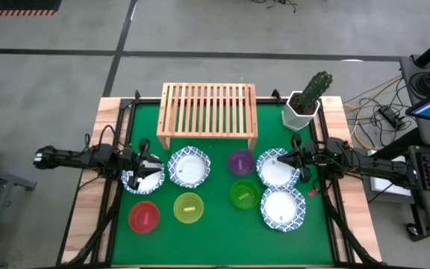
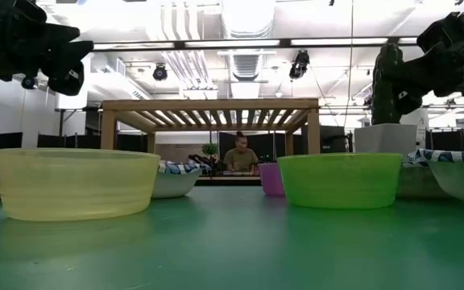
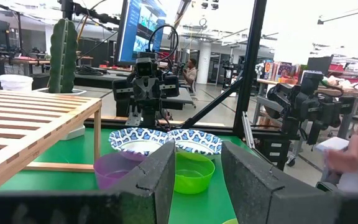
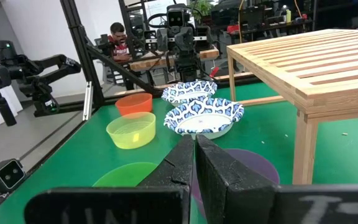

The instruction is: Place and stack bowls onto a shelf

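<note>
The light-wood shelf [image 1: 207, 112] stands at the far middle of the green table. In front of it, all resting on their bases, sit four white blue-rimmed bowls [image 1: 142, 179] [image 1: 189, 166] [image 1: 277, 168] [image 1: 282, 208], plus purple [image 1: 240, 161], green [image 1: 243, 193], yellow [image 1: 188, 208] and red [image 1: 144, 217] bowls. My left gripper [image 1: 149, 166] [image 3: 197, 180] hovers open above the leftmost white bowl. My right gripper [image 1: 284, 159] [image 4: 194, 168] hovers shut above the white bowl on the right, next to the purple one. In the low view both grippers [image 2: 51, 52] [image 2: 445, 48] hang well above the bowls.
A white pot with a cactus [image 1: 304, 104] stands at the table's far right corner, beside the shelf. Black frame rails [image 1: 129, 119] run along the table's sides. Green table surface [image 1: 215, 239] lies bare along the near edge. A person [image 2: 240, 157] sits far beyond the table.
</note>
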You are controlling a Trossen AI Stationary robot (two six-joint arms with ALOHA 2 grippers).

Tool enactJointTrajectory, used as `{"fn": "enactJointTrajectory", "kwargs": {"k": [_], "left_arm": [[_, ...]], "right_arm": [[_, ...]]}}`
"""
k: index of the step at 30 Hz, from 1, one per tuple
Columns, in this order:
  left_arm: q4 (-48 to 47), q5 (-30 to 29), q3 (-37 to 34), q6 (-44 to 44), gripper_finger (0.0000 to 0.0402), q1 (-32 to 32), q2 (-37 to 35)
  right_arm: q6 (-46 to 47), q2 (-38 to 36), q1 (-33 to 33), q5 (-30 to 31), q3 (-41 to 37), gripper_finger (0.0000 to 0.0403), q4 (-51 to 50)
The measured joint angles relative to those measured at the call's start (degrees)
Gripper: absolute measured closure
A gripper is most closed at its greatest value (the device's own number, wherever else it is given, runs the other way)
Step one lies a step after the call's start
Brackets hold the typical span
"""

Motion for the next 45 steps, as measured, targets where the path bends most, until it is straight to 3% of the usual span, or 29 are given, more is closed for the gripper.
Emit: {"fn": "enactJointTrajectory", "kwargs": {"k": [12, 17, 22, 28, 31, 35, 39, 45], "left_arm": [[0.00, 0.00, 0.00, 0.02, 0.0288, 0.00, -0.02], [0.01, 0.00, 0.00, 0.02, 0.0288, 0.01, -0.01], [0.00, 0.00, 0.00, 0.02, 0.0288, 0.02, -0.02], [0.00, 0.01, 0.00, 0.02, 0.0288, 0.01, -0.02], [0.48, -0.33, -0.02, 0.00, 0.0288, 0.00, 0.00], [7.73, -1.40, -0.02, -2.42, 0.0288, 0.01, -0.02], [17.38, -1.47, -0.02, -12.49, 0.0288, 0.00, -0.02], [24.80, -1.57, -0.02, -7.59, 0.0288, 0.00, 0.00]], "right_arm": [[-0.02, 0.02, 0.01, 0.03, 0.00, 0.0394, 0.00], [-4.61, 0.01, -0.02, 6.68, -0.02, 0.0394, 1.44], [-8.89, 0.07, 0.01, 8.51, -0.02, 0.0394, 1.78], [2.21, 0.07, 0.01, 8.59, -0.02, 0.0394, 2.25], [2.59, 0.07, 0.01, 10.30, -0.02, 0.0394, 2.51], [5.55, 0.07, -0.02, 12.84, -0.02, 0.0394, 2.58], [3.41, 0.07, -0.02, 16.15, -0.02, 0.0394, 3.98], [0.58, 0.09, -0.04, 18.77, -0.02, 0.0394, 12.34]]}}
